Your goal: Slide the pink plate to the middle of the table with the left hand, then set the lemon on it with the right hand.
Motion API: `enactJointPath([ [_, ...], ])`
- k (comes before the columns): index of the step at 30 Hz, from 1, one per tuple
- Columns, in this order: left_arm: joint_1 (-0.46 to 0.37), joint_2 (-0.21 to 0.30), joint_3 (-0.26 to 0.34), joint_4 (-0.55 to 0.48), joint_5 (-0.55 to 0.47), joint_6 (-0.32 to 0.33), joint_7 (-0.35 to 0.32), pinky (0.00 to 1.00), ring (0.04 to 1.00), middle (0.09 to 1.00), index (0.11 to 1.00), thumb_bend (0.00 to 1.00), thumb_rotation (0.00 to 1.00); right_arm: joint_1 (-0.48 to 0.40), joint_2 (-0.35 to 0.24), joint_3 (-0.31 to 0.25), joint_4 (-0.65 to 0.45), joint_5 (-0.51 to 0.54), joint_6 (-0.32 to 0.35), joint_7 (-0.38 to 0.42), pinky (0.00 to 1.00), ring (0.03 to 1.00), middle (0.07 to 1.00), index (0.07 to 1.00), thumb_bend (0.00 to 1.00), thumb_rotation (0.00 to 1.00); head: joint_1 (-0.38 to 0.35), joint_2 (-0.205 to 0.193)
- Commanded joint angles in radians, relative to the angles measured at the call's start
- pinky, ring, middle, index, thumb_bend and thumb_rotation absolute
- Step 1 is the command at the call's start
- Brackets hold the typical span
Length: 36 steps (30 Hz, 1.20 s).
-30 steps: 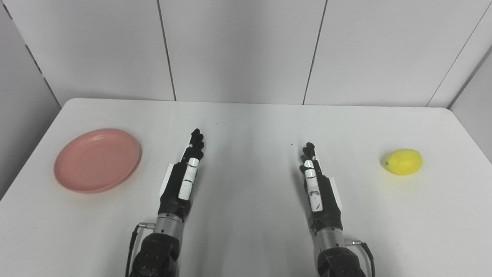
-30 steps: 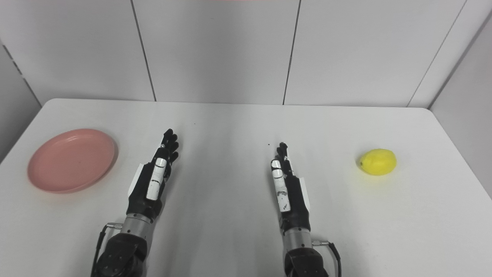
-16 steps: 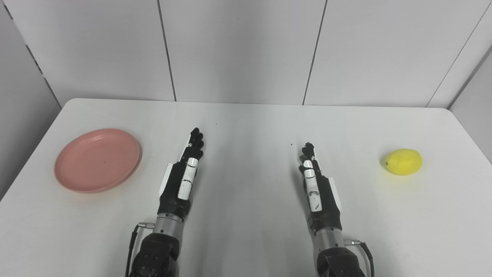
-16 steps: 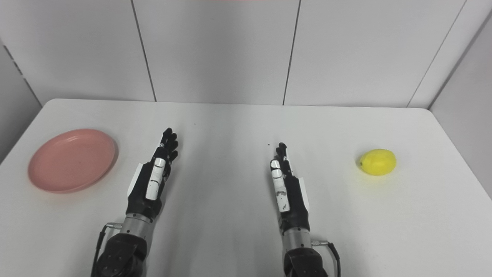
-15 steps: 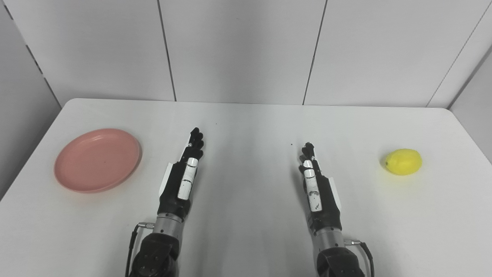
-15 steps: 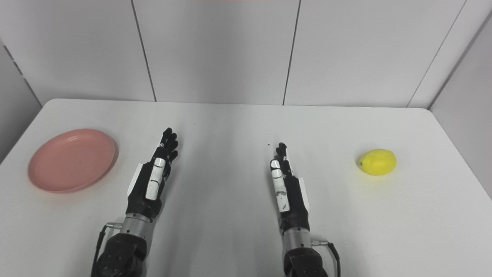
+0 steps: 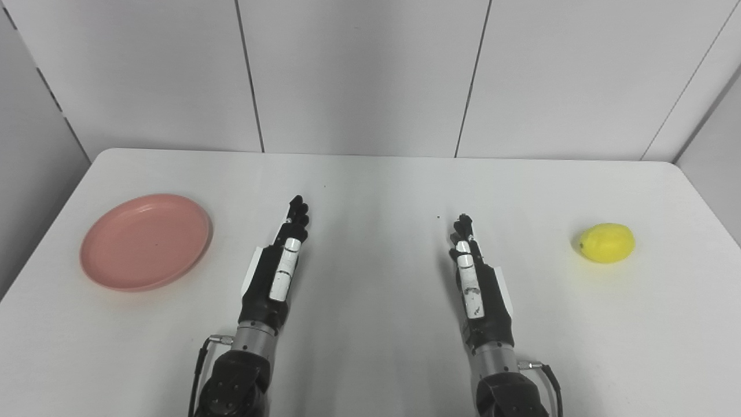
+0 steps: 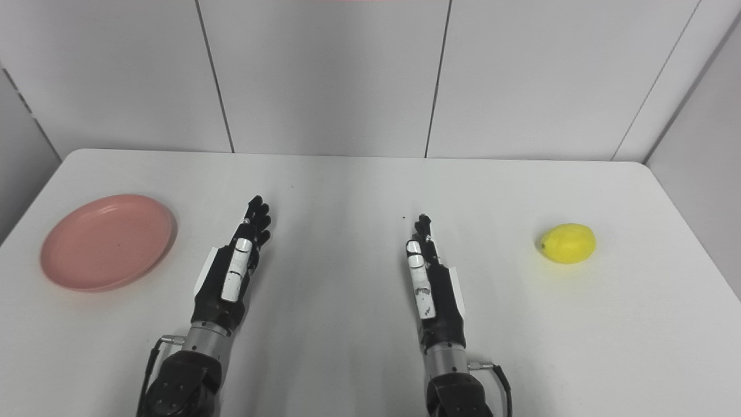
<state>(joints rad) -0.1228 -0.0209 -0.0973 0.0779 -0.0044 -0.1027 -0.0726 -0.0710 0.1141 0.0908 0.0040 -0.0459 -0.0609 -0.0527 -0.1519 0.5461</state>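
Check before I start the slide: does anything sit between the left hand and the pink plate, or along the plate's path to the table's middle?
Nothing visible does. Bare table separates the left hand from the pink plate.

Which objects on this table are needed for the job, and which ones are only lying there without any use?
Needed for the job:
- round pink plate, on the table's left side
- yellow lemon, on the right side
- left hand, open, holding nothing
- right hand, open, holding nothing
- white table, which carries everything

Only lying about:
- nothing else is visible on the table
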Motion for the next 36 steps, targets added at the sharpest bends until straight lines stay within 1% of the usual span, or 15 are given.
enactJointPath([
  [1, 0.049, 0.002, -0.004, 0.058, -0.005, -0.009, -0.009, 1.0, 1.0, 1.0, 1.0, 0.66, 1.0, -0.009, 0.011, 0.003, -0.001, 0.006, -0.066, 0.003, 1.0, 1.0, 1.0, 1.0, 0.71, 1.0, 0.0, 0.001],
  [9, 0.045, 0.005, -0.001, 0.06, -0.005, -0.006, -0.013, 1.0, 1.0, 1.0, 1.0, 0.66, 1.0, -0.011, 0.014, 0.001, 0.0, 0.003, -0.068, 0.0, 1.0, 1.0, 1.0, 1.0, 0.71, 1.0, -0.012, 0.009],
  [12, 0.044, 0.006, -0.001, 0.065, 0.001, -0.011, -0.01, 1.0, 0.998, 1.0, 1.0, 0.66, 1.0, -0.014, 0.013, 0.002, 0.002, 0.0, -0.064, 0.0, 1.0, 1.0, 1.0, 1.0, 0.71, 1.0, -0.013, 0.003],
  [16, 0.041, 0.004, 0.003, 0.072, -0.017, -0.021, -0.018, 1.0, 1.0, 1.0, 1.0, 0.66, 1.0, -0.02, 0.018, -0.007, 0.012, 0.007, -0.074, -0.007, 1.0, 1.0, 1.0, 1.0, 0.73, 1.0, -0.016, 0.0],
  [19, 0.036, 0.004, 0.007, 0.083, -0.026, -0.034, -0.022, 1.0, 1.0, 1.0, 1.0, 0.66, 1.0, -0.027, 0.015, -0.009, 0.025, 0.003, -0.079, -0.006, 1.0, 1.0, 1.0, 1.0, 0.74, 1.0, -0.017, -0.014],
  [24, 0.043, 0.01, 0.004, 0.085, -0.031, -0.049, -0.026, 1.0, 1.0, 1.0, 1.0, 0.67, 1.0, -0.023, 0.018, -0.004, 0.019, -0.005, -0.075, -0.006, 1.0, 1.0, 1.0, 1.0, 0.74, 1.0, -0.02, -0.018],
  [28, 0.052, 0.009, 0.004, 0.062, -0.038, -0.028, -0.031, 1.0, 1.0, 1.0, 1.0, 0.68, 1.0, -0.016, 0.025, -0.004, 0.015, -0.001, -0.088, -0.009, 1.0, 1.0, 1.0, 1.0, 0.73, 1.0, -0.021, -0.013],
  [29, 0.053, 0.007, 0.005, 0.058, -0.041, -0.026, -0.033, 1.0, 1.0, 1.0, 1.0, 0.68, 1.0, -0.014, 0.024, -0.004, 0.012, -0.004, -0.086, -0.009, 1.0, 1.0, 1.0, 1.0, 0.73, 1.0, -0.016, -0.006],
  [30, 0.054, 0.006, 0.006, 0.056, -0.041, -0.026, -0.033, 1.0, 1.0, 1.0, 1.0, 0.68, 1.0, -0.013, 0.025, -0.003, 0.008, -0.005, -0.082, -0.009, 1.0, 1.0, 1.0, 1.0, 0.72, 1.0, -0.011, 0.001],
  [33, 0.054, 0.007, 0.006, 0.058, -0.026, -0.034, -0.028, 1.0, 1.0, 1.0, 1.0, 0.67, 1.0, -0.012, 0.024, -0.004, 0.005, 0.0, -0.077, -0.004, 1.0, 1.0, 1.0, 1.0, 0.7, 1.0, -0.008, 0.001],
  [36, 0.048, 0.002, 0.006, 0.069, -0.036, -0.047, -0.033, 1.0, 1.0, 1.0, 1.0, 0.66, 1.0, -0.014, 0.022, -0.009, 0.006, 0.007, -0.08, -0.003, 1.0, 1.0, 1.0, 1.0, 0.7, 1.0, 0.016, 0.012],
])
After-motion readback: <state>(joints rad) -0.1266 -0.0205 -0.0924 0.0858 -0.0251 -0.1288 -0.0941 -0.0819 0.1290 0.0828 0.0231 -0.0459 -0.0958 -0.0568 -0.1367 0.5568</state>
